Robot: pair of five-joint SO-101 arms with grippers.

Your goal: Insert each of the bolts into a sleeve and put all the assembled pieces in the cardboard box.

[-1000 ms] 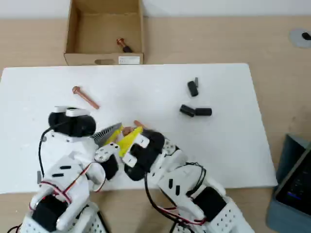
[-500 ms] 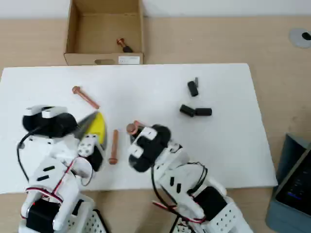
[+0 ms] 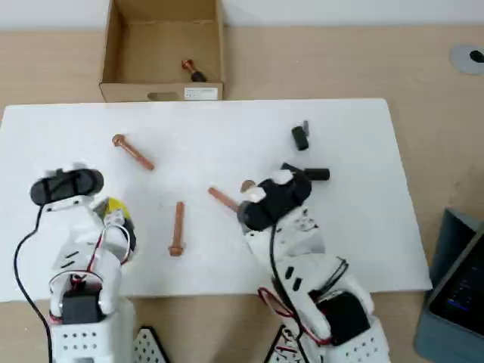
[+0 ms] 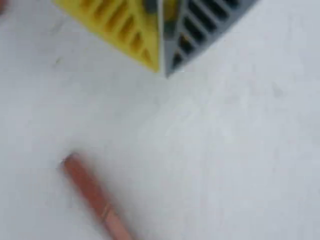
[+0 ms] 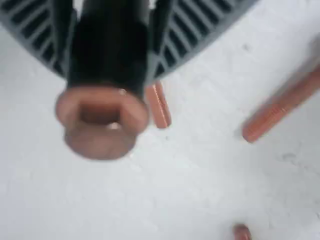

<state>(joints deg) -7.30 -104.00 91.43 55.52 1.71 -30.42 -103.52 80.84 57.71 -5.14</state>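
Presently, my right fingers clamped on a black cylindrical sleeve with a copper bolt seated inside, over the white table, my left fingers pressed together, empty, near a loose copper bolt.

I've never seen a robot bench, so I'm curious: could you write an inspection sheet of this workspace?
Surface: white board on a wooden table.
Job's things: brown cardboard box holding one sleeved copper bolt; three loose copper bolts; black cylindrical sleeves on the board.
Clutter: small grey piece beside the far black sleeve.
Grippers: left gripper shut, empty; right gripper shut on a copper bolt in a black sleeve.
Cables: black cable beside the left arm; red and black wires at the right arm's base.
Surroundings: grey-blue device at the table's right edge; grey disc.
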